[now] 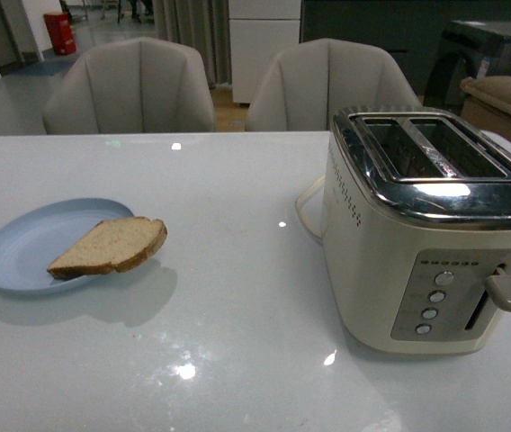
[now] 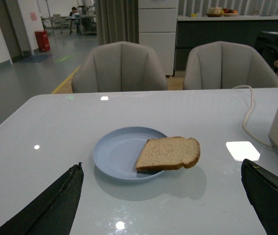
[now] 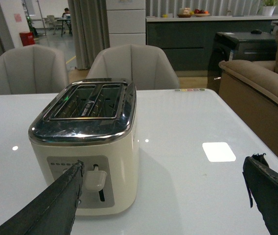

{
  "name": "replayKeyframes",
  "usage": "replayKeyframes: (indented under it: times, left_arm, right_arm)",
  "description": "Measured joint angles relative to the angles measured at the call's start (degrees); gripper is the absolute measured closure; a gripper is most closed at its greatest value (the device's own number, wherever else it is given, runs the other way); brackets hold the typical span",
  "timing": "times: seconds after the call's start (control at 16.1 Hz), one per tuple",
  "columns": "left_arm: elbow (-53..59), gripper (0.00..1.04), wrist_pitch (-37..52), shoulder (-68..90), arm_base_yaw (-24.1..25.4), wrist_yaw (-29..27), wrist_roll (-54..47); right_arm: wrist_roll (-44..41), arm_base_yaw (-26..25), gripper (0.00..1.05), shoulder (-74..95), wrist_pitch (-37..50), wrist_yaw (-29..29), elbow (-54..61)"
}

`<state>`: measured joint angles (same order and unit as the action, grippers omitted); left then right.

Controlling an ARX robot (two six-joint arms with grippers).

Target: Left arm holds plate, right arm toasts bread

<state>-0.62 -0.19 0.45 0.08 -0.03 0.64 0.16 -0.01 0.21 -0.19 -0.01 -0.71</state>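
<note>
The bread (image 1: 110,246) lies flat on the plate (image 1: 22,243), its rounded end overhanging the rim on the side toward the toaster (image 1: 417,252). Plate and toaster sit well apart on the tabletop (image 1: 237,297). The front view shows neither arm; only the wrist views do. The left tool (image 2: 161,164) is spread wide and empty, with just its two dark fingers (image 2: 51,203) in frame, and the bread and plate lie beyond the gap. The right tool (image 3: 164,161) is likewise wide open, gripping nothing — one finger hides part of the toaster's button panel. The left wrist view cuts the toaster to a sliver but shows its cord (image 2: 249,112).
</note>
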Motion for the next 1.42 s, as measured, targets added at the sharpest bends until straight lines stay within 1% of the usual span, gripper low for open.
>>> replayKeyframes:
  times: [1.42]
  left_arm:
    - [0.0,0.07,0.0,0.0,0.0,0.0,0.0]
  right_arm:
    - [0.0,0.0,0.06,0.0,0.0,0.0,0.0]
